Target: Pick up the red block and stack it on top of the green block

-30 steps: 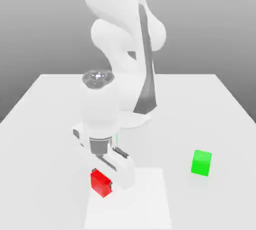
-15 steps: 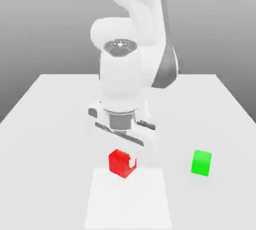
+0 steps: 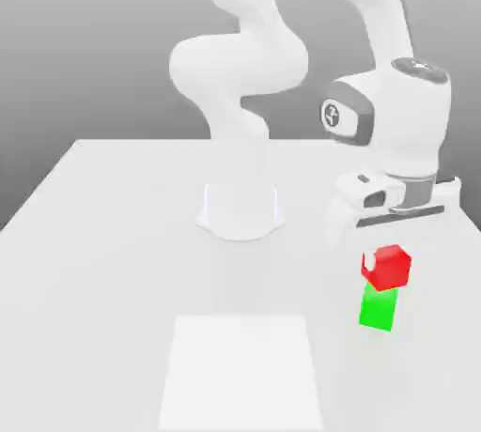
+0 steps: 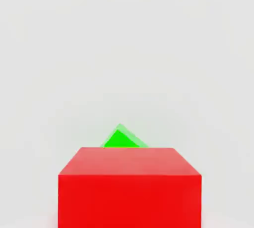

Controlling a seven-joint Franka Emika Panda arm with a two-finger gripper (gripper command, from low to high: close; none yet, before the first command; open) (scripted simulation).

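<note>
– Where is the red block (image 3: 386, 269) held?
– It is gripped between the closed jaws of the gripper (image 3: 385, 256), and in the exterior view it is seen right above the green block (image 3: 378, 308).
– Is the green block touched by it?
– That cannot be told; in the hand view, the green block is partly hidden behind the red one.
– And the white square (image 3: 240, 371)?
– It is laid on the table (image 3: 103, 280), toward the exterior view's left from the green block.
</note>
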